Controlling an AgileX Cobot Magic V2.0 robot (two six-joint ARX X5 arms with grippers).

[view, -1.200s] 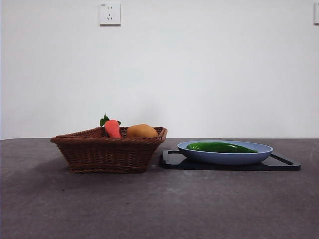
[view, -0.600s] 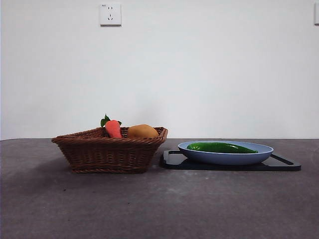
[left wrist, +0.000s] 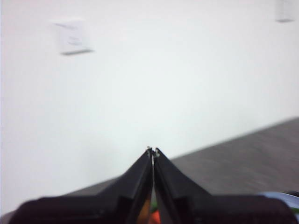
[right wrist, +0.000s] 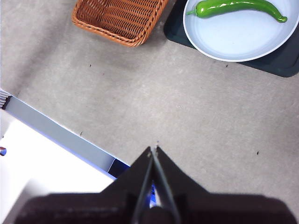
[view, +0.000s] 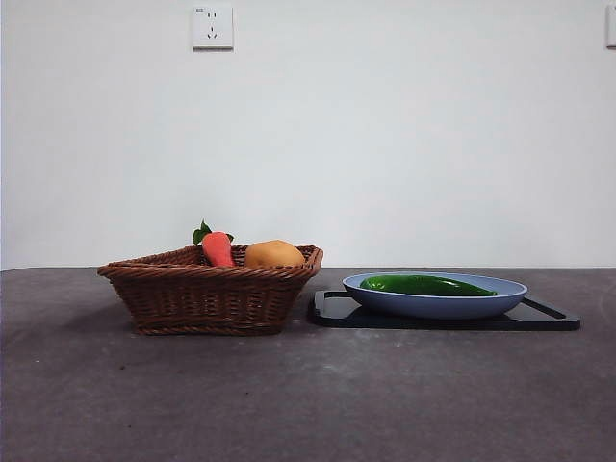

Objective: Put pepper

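job done: long glossy dark-green pepper (view: 426,285) lying in round pale-blue plate (view: 500,303); left pincer (left wrist: 153,151) and right pincer (right wrist: 154,149) both closed, empty; next, staying clear of pepper

Front camera sat low, level across table (view: 308,395), left wrist faced wall (left wrist: 177,70), right wrist looked down, sharing basket (right wrist: 119,18) and plate (right wrist: 233,44).
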